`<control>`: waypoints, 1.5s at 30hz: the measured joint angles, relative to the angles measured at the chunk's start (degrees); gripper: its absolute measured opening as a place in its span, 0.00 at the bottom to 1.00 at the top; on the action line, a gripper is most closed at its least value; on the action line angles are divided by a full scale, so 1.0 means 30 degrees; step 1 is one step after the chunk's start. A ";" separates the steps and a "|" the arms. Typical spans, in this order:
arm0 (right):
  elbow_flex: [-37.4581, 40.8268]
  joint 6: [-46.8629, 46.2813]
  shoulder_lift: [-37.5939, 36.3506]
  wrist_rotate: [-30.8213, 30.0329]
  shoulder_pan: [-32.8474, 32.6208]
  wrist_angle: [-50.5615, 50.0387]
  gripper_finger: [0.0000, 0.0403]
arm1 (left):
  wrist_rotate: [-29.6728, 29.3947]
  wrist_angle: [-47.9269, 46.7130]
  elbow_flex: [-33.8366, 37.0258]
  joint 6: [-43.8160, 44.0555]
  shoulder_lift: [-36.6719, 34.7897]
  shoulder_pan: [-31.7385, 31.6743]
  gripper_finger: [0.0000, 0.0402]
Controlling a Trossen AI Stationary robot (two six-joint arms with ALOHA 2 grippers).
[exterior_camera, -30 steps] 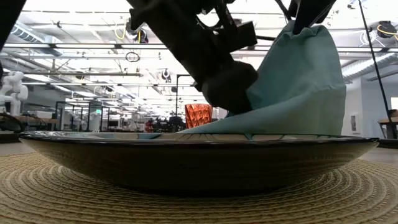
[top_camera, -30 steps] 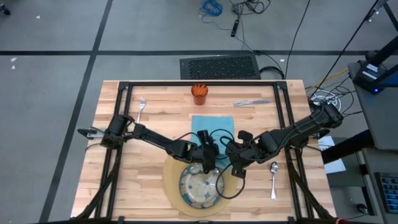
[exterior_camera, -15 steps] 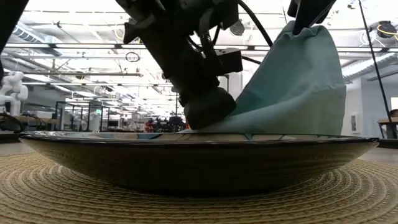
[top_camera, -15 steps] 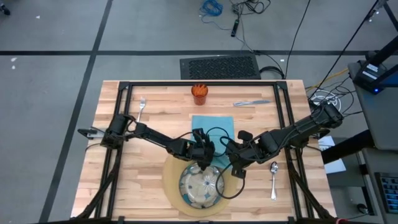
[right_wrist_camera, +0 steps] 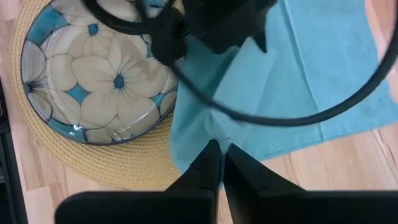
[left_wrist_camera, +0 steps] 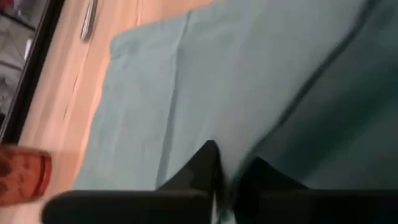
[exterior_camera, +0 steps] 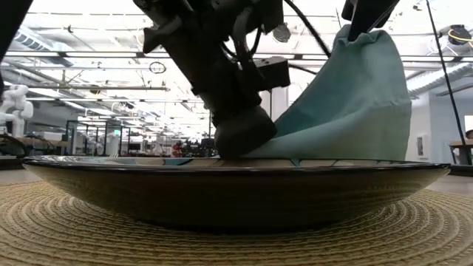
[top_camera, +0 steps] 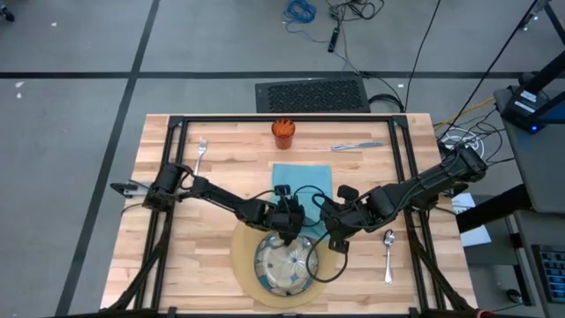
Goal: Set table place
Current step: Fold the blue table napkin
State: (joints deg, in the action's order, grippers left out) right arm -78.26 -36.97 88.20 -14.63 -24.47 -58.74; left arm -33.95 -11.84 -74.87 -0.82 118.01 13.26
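The left gripper sits at the dish's far rim, its fingers pinched nearly together on the teal napkin. The right gripper has its fingers shut on the napkin's near edge — the cloth rises in a peak above the dish in the low view. The dish rests on the tan mat by the bench's near edge. The orange cup, fork and knife lie near the far edge — the spoon towards the right edge.
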 joint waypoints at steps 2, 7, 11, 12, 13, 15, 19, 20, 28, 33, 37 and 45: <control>0.0000 0.0000 0.0000 0.0000 0.0000 -0.0006 0.00 | -0.0224 0.0390 -0.0011 -0.0437 -0.0073 0.0294 0.02; 0.0000 0.0186 0.0000 -0.0158 0.0046 -0.0009 0.00 | -0.0810 -0.0528 -0.0175 -0.0868 -0.0999 0.0865 0.00; 0.0000 0.0666 0.0000 -0.0595 0.0334 0.0276 0.00 | -0.1466 -0.2304 -0.0182 -0.0400 -0.2825 0.1257 0.00; 0.0000 0.0849 0.0000 -0.0663 0.0486 0.0429 0.00 | -0.1666 -0.2754 -0.0194 -0.0160 -0.3361 0.1359 0.00; 0.0000 0.1072 0.0000 -0.0664 0.0690 0.0640 0.00 | -0.1736 -0.3448 -0.0197 0.0136 -0.3963 0.1455 0.00; 0.0000 0.1732 0.0000 -0.0674 0.1117 0.1101 0.00 | -0.1702 -0.4390 -0.0202 0.0717 -0.5138 0.1548 0.00; 0.0000 0.2573 0.0000 -0.0715 0.1877 0.1456 0.00 | -0.1372 -0.7063 -0.0219 0.2461 -0.7159 0.1824 0.00; 0.0000 0.2621 -0.0007 -0.0746 0.2018 0.1374 0.00 | -0.1289 -0.7670 -0.0219 0.2839 -0.7463 0.1891 0.00; 0.0007 0.3568 -0.0007 -0.1108 0.3326 0.1444 0.00 | -0.0826 -0.8419 -0.0219 0.3524 -0.7240 0.1818 0.00; 0.0011 0.4177 0.0156 -0.1169 0.4002 0.1378 0.00 | -0.0505 -0.8917 -0.0204 0.3629 -0.6050 0.1507 0.00; 0.0015 0.4636 0.0645 -0.1158 0.4580 0.0990 0.00 | -0.0609 -0.9079 -0.0204 0.3629 -0.5739 0.1177 0.00; 0.0015 0.5843 0.1764 -0.1099 0.5882 0.1061 0.00 | -0.0986 -0.9690 -0.0197 0.3646 -0.5754 0.0577 0.00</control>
State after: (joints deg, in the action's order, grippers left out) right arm -78.22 -19.44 93.50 -17.93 -6.82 -55.56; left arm -36.91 -40.91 -75.46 10.12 100.75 14.99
